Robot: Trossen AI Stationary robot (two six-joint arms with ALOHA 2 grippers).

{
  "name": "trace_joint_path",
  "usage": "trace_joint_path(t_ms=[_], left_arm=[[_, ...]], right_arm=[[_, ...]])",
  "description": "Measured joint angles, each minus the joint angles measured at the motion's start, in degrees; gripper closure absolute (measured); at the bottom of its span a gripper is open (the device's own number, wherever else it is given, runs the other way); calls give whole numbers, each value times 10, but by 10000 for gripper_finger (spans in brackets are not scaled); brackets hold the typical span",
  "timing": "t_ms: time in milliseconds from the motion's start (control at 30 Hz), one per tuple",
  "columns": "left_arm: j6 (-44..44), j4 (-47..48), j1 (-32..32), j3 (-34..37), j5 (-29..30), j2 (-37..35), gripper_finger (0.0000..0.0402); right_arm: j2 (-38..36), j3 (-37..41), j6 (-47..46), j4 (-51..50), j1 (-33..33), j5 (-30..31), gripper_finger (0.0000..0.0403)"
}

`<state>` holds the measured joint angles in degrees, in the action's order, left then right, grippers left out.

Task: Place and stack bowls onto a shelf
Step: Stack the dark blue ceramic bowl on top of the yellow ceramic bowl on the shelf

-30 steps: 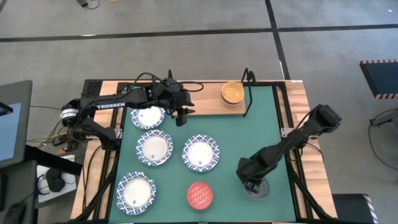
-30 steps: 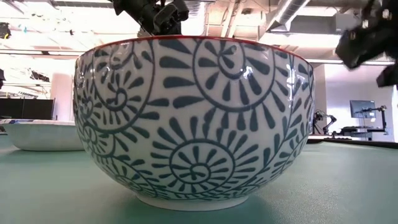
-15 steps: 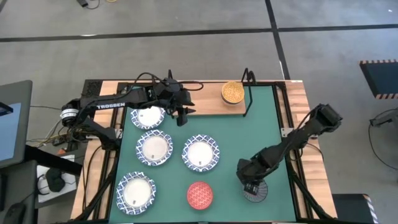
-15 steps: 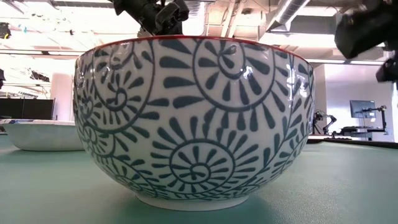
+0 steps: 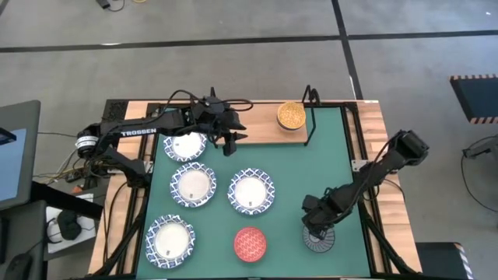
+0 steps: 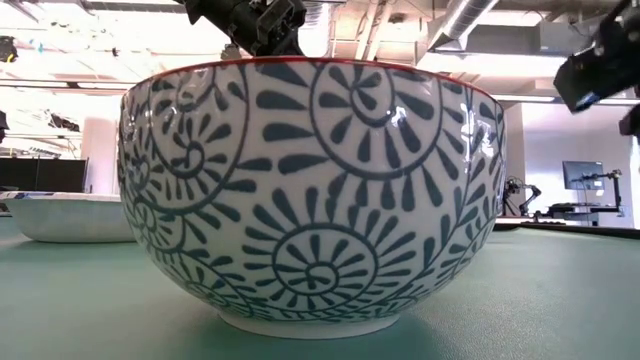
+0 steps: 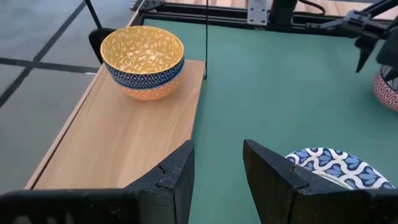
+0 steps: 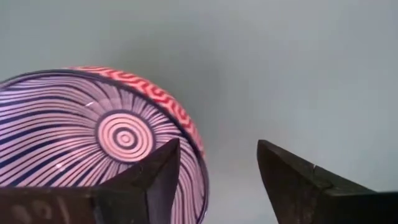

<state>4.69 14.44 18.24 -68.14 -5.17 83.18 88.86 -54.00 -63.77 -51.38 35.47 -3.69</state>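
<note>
Grey radial-striped bowl (image 5: 320, 239), near right on green mat (image 5: 334, 155): rigid, glazed, likely slippery and breakable; grasp at rim, right gripper (image 5: 317, 226) fingers spread above; left gripper (image 5: 231, 141) spread near shelf (image 5: 264, 131).

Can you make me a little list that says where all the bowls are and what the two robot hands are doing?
shelf: at the mat's far edge
yellow-orange bowl: on the shelf
white bowls with blue rims: four on the green mat, nearest the left arm
red bowl: on the mat, near edge
grey striped bowl: on the mat under the right gripper
left gripper: open, empty, by the shelf
right gripper: open, at the grey striped bowl's rim
</note>
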Motion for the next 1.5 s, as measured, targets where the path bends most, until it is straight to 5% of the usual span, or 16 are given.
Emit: trace_joint_path(t_ms=[167, 400, 1500], left_arm=[[-15, 0, 0, 0, 0, 0, 278], [-14, -4, 0, 0, 7, 1, 278], [33, -65, 1, 0, 33, 5, 278]], right_arm=[[8, 15, -13, 26, -9, -6, 203], [6, 14, -27, 34, -23, -15, 366], [7, -212, 56, -128, -165, 167, 364]])
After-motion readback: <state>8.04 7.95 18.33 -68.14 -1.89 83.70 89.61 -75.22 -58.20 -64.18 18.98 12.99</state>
